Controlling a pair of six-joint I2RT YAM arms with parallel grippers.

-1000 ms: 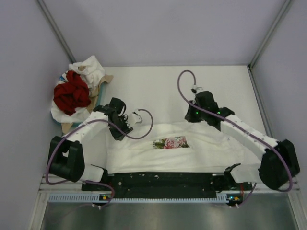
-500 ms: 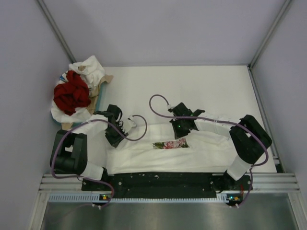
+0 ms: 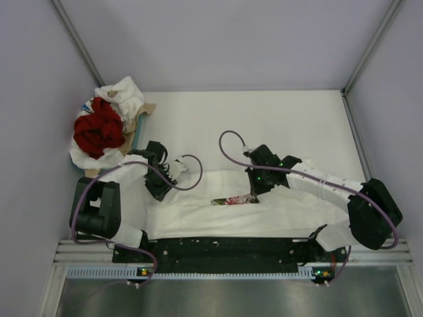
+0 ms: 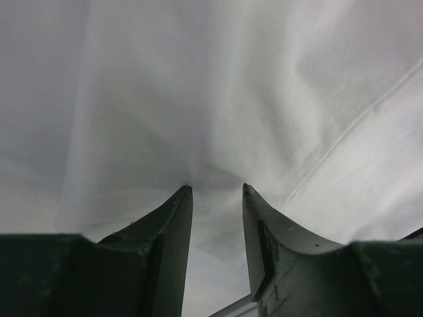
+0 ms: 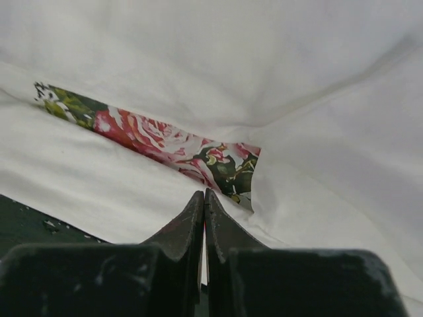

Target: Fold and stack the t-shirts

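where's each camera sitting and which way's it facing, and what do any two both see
top external: fixed high at the near edge, looking down at the table; left arm and right arm show whole.
left wrist: on the left wrist, facing down onto the white t-shirt; left tool, fingers apart.
right wrist: on the right wrist, facing down at the floral print; right tool, fingers together.
shared: top and right wrist both show the floral print.

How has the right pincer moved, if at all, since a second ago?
Yes. The right pincer has come toward the black base rail, from the white t-shirt's far hem to its floral print.
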